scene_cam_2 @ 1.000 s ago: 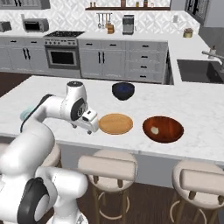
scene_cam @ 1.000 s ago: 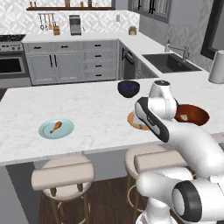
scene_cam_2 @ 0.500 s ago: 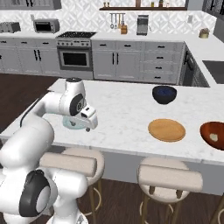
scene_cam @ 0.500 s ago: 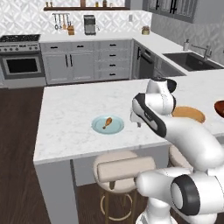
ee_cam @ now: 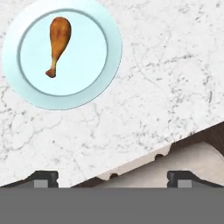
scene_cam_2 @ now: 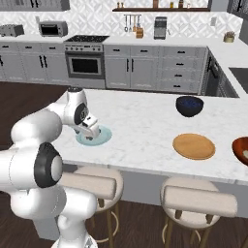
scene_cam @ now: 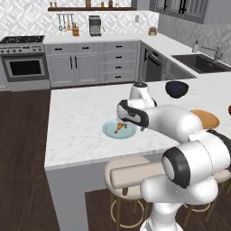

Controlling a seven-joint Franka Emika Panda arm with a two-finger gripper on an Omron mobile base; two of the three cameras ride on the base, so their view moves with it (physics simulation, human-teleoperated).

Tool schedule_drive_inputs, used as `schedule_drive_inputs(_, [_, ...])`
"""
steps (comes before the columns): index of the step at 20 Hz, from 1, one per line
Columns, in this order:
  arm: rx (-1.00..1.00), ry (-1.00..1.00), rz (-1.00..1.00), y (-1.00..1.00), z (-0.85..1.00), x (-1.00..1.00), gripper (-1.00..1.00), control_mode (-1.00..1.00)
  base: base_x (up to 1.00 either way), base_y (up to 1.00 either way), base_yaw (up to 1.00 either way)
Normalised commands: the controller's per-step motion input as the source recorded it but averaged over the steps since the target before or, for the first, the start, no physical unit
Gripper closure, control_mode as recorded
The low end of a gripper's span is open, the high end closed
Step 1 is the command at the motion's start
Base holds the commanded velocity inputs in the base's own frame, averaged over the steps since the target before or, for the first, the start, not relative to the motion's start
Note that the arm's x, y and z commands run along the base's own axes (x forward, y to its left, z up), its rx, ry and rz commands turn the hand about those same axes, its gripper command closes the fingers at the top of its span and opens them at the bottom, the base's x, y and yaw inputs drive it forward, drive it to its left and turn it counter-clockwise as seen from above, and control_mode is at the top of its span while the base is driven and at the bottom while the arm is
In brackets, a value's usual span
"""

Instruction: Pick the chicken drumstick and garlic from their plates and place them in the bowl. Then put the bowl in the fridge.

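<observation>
One chicken drumstick (ee_cam: 58, 43) lies on the light blue plate (ee_cam: 87, 83), marble table (ee_cam: 166, 78). Hand (ee_cam: 112, 178) wide open, empty, hovering near plate. Base has driven left since earlier frames; wooden bowl (scene_cam_2: 240, 147) probably at far right edge.

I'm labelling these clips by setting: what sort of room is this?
A rendered home kitchen: an oven range set among grey cabinets, a sink in the side counter, and a marble island with stools tucked beneath.

Home kitchen, marble island counter (scene_cam: 76, 122), oven (scene_cam_2: 85, 63), grey cabinets (scene_cam: 90, 65), sink (scene_cam: 200, 63), bar stools (scene_cam_2: 198, 206)
</observation>
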Motion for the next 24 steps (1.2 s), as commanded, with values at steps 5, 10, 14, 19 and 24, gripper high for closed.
schedule_drive_inputs(5, [0.01,0.1,0.0,0.0,-0.13,1.0,-1.0,-1.0,0.0,0.0,0.0])
schedule_drive_inputs(10, [0.0,0.28,0.01,-0.08,-0.3,1.0,-1.0,-1.0,0.0,0.0,0.0])
schedule_drive_inputs(14, [0.0,0.22,0.0,0.21,-0.5,1.0,-1.0,-1.0,0.0,0.0,0.0])
schedule_drive_inputs(19, [0.0,0.04,0.0,0.29,-0.68,0.57,-1.0,-1.0,0.0,0.0,0.0])
schedule_drive_inputs(24, [0.0,0.0,0.0,0.06,-0.7,0.15,-1.0,-1.0,0.0,0.0,0.0])
